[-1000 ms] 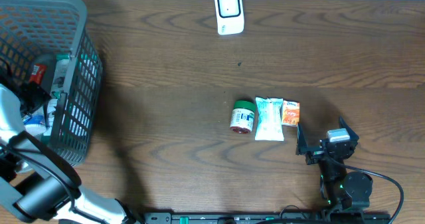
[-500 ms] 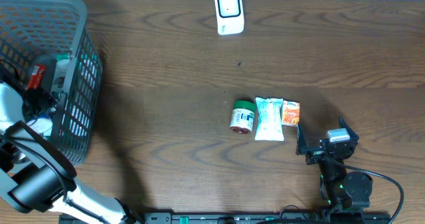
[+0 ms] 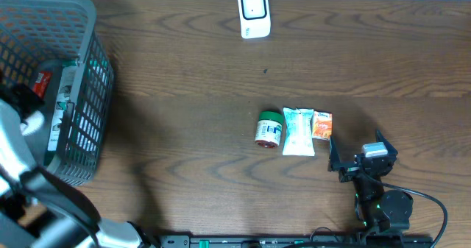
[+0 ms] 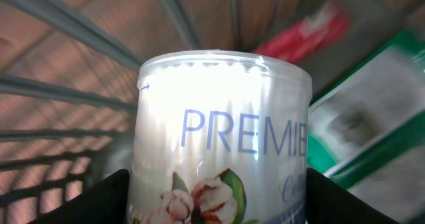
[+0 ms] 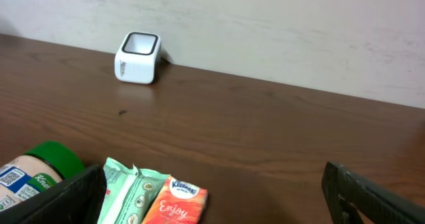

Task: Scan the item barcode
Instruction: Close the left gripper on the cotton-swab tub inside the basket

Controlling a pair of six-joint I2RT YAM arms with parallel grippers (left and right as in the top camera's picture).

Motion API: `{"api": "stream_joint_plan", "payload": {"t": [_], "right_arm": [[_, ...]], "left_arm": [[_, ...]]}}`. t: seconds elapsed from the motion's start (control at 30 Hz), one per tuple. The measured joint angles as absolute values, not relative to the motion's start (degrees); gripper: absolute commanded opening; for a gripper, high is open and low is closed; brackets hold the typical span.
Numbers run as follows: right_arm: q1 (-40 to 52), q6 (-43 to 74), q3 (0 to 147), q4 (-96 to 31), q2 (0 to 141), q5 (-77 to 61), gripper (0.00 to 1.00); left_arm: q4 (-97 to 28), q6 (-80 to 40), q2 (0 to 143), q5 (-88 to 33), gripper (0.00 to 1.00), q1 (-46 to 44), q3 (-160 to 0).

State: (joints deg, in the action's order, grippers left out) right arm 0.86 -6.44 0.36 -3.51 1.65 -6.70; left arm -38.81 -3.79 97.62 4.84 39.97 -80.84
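Grey mesh basket (image 3: 92,16): left fingers (image 4: 99,201) inside it clamped on white PREMIER tub (image 4: 222,117), tub filling the gap between them; white scanner (image 3: 254,12) far ahead-left of right fingers (image 5: 60,194), which stand wide apart over the wood surface (image 3: 184,93), green-lid jar (image 3: 269,128) and two packets (image 3: 299,131) just left of them.

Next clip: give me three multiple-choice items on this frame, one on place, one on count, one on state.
1. At which table edge does the scanner stand? A near; B far; C left.
2. How many items lie in the row by the right claw? A two; B three; C five.
3. The right claw is: A open; B shut on an item; C shut, empty.
Key: B, it stands by the wall; B, jar, white packet, orange packet; A, its fingers stand wide apart, holding nothing.
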Motion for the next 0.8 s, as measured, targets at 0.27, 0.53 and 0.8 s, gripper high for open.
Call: {"api": "stream_joint_plan", "payload": {"t": [0.27, 0.53, 0.8], "right_arm": [[0.86, -6.44, 0.36, -3.51, 1.65, -6.7, 0.99], [0.86, -6.44, 0.36, -3.49, 1.65, -6.7, 0.99], [0.86, -6.44, 0.36, -3.49, 1.65, -6.7, 0.99]], "left_arm": [[-36.8, -7.94, 80.95, 4.67, 0.75, 39.83, -81.78], [-42.13, -10.72, 68.93, 4.84, 0.75, 30.74, -81.8], [-50.06, -11.81, 60.64, 4.82, 0.75, 11.94, -82.28]]}}
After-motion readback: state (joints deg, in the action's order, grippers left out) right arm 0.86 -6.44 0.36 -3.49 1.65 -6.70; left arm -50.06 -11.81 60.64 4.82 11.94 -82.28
